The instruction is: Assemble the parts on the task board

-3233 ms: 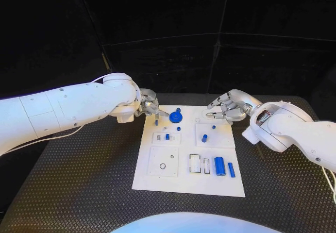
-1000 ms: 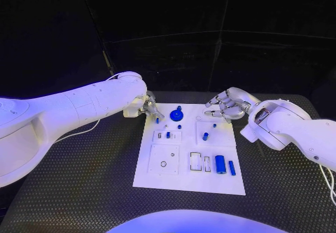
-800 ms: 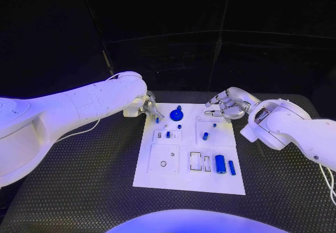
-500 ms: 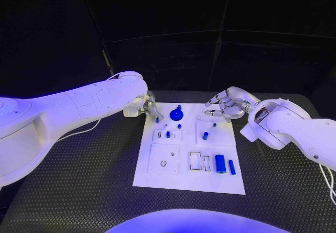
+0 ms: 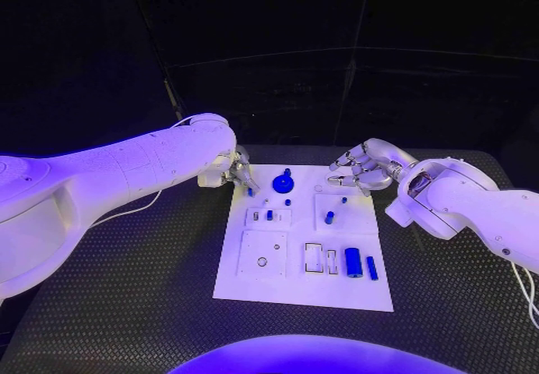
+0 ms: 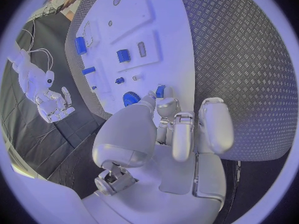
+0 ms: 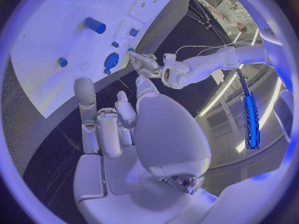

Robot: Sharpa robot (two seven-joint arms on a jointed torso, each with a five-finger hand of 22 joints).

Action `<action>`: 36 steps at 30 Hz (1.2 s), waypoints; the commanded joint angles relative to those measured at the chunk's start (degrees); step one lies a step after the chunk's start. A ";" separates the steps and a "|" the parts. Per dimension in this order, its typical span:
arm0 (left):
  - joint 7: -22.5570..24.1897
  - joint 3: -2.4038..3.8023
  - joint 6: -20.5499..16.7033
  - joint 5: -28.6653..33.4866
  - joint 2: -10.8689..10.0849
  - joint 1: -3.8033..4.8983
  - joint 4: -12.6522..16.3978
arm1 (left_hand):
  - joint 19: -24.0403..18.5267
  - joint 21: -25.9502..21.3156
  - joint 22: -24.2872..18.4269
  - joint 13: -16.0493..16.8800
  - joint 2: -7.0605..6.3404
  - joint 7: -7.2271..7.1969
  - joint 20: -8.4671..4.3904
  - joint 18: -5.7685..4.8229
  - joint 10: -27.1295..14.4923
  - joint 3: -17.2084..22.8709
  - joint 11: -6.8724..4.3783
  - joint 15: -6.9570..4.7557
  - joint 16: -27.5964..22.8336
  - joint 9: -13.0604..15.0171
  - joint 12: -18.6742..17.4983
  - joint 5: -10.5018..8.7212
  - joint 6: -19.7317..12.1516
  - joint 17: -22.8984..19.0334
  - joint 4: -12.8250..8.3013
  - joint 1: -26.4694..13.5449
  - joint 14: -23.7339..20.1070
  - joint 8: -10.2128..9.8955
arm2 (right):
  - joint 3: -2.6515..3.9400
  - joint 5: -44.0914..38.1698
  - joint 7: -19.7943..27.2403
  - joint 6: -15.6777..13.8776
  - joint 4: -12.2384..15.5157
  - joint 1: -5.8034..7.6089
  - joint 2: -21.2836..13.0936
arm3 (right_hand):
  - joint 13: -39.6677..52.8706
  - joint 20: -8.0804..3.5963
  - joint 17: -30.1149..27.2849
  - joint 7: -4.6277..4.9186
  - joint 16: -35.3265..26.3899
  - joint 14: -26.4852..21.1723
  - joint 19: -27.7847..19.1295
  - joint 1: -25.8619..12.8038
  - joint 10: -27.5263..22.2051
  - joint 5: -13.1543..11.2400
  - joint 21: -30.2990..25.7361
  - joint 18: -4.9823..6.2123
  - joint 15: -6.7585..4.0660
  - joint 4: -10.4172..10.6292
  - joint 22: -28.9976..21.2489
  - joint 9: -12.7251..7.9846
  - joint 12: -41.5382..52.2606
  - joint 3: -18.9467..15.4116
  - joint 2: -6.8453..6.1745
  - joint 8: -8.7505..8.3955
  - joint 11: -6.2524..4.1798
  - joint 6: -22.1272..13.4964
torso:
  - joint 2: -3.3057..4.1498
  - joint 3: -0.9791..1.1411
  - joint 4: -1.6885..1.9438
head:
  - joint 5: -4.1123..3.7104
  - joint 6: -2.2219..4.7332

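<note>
Silver fingers of the left hand are closing on a small blue peg at their tips, over the far left corner of the board. Just beyond those fingertips, on the board, stands a blue disc with an upright pin. The right hand hovers over the board's far right corner with its fingers curled loosely and apart, holding nothing. Nearer the robot from both hands, a short blue peg stands in a white block, and a blue cylinder lies beside a thin blue bar near the board's near edge. The board rests on the black table.
</note>
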 commanded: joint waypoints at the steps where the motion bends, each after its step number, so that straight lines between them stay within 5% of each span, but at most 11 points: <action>1: 0.19 0.02 0.54 2.15 0.07 0.05 0.10 | -0.59 -0.33 -0.23 -0.29 0.64 -0.26 -0.11 -0.31 -0.49 1.22 0.00 0.21 0.35 -0.13 -0.47 0.19 0.65 15.09 -1.67 1.85 5.94 0.17 | 0.04 0.05 0.55 0.03 0.06 0.10 0.06 | -0.09 -0.15 0.19 -0.06 -0.25 2.58 0.04 -0.33 -0.02 0.36 -0.22 0.61 -0.31 0.03 -0.09 -0.08 -0.01 -0.16 0.10 0.33 -0.17 0.23 | 0.04 0.01 0.00 | 0.01 -0.02; 3: 0.27 0.02 0.10 2.63 0.01 0.04 0.20 | -0.66 -0.43 -0.30 -0.30 1.30 -0.65 -0.23 -0.28 -0.47 2.73 -0.34 0.01 0.35 0.01 -0.51 -1.69 0.96 15.09 -3.32 3.67 5.94 0.61 | 0.04 0.05 0.57 0.02 0.05 0.10 0.06 | -0.09 -0.15 0.19 -0.06 -0.25 2.58 0.04 -0.33 -0.02 0.36 -0.22 0.61 -0.31 0.03 -0.09 -0.08 -0.01 -0.16 0.10 0.33 -0.17 0.23 | 0.00 0.01 0.00 | 0.00 -0.06; 6: 0.38 0.02 -0.63 3.01 -0.23 0.01 0.50 | -0.71 -0.48 -0.30 -0.24 1.61 -1.26 -0.57 -0.27 -0.36 5.10 -0.87 -0.41 0.35 0.67 -0.58 -1.72 1.51 15.09 -5.81 6.16 5.94 1.66 | 0.04 0.05 0.59 0.01 0.05 0.10 0.05 | -0.09 -0.15 0.19 -0.06 -0.25 2.58 0.04 -0.33 -0.02 0.36 -0.22 0.61 -0.31 0.03 -0.09 -0.08 -0.01 -0.16 0.10 0.33 -0.17 0.23 | 0.01 0.01 0.04 | 0.00 -0.13; 16: 0.90 0.04 -4.11 4.37 -2.77 -0.03 3.62 | -0.69 -0.53 -0.14 -0.65 0.72 -1.34 -0.97 -0.34 0.14 9.75 -0.99 -0.60 0.35 2.71 -1.07 -1.77 0.50 15.09 -7.98 5.43 5.94 3.96 | 0.04 0.05 0.65 0.01 -0.08 0.10 -0.04 | -0.16 -0.16 0.08 -0.06 -0.32 2.56 -0.02 -0.35 -0.08 0.38 -0.32 0.63 -0.31 0.04 -0.26 -0.09 -0.06 -0.18 0.09 0.33 -0.17 0.21 | -0.04 0.01 0.14 | 0.01 -0.19; 36: 1.02 0.00 -15.56 5.29 -13.77 -0.18 22.64 | -0.40 -0.47 0.38 0.15 -2.56 -1.58 -1.19 -0.40 1.40 19.25 -1.24 -0.83 0.35 5.00 -0.48 -1.77 -0.67 15.09 -9.62 0.61 5.94 6.58 | 0.03 0.21 0.67 0.30 -0.65 0.10 -0.18 | -0.21 -0.16 0.00 -0.06 -0.38 2.54 -0.03 -0.47 -0.12 0.38 -0.37 0.64 -0.31 0.10 -0.33 -0.09 -0.08 -0.25 0.05 0.36 -0.16 0.19 | -0.02 0.03 0.13 | 0.68 -0.53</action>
